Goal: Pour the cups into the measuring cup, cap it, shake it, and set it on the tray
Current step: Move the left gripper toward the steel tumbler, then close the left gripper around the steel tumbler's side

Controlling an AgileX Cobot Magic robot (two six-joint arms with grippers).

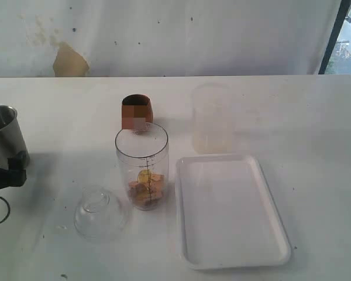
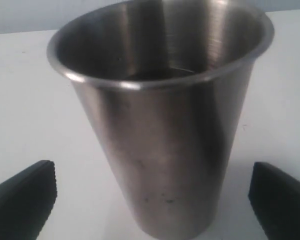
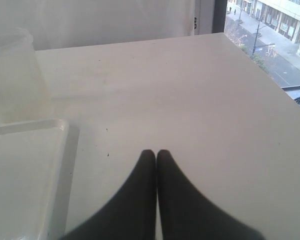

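- The tray [image 1: 231,216] lies nearest, at the near right of the table [image 1: 304,111], with nothing on it.
- The cap [image 1: 99,212] rests on the table at the near left. It is just beside the measuring cup [image 1: 142,158] and not fitted to it.
- The measuring cup stands upright between cap and tray. It is uncapped, with yellow and orange pieces [image 1: 145,187] at the bottom.
- The wooden cup [image 1: 137,114] stands just behind the measuring cup. Its contents cannot be made out.
- The steel tumbler [image 2: 160,140] stands upright at the far left edge. No contents show in the visible part of its interior.
- Left gripper [image 2: 155,200]: fingers spread wide on either side of the tumbler, clear of its wall, gripping nothing.
- Right gripper [image 3: 156,162]: fingertips pressed together and empty, over bare table to the right of the tray.
- Assessment: some pouring appears to be done. Whether both cups have been emptied cannot be confirmed.
- Remaining: capping, shaking and placing the measuring cup on the tray.
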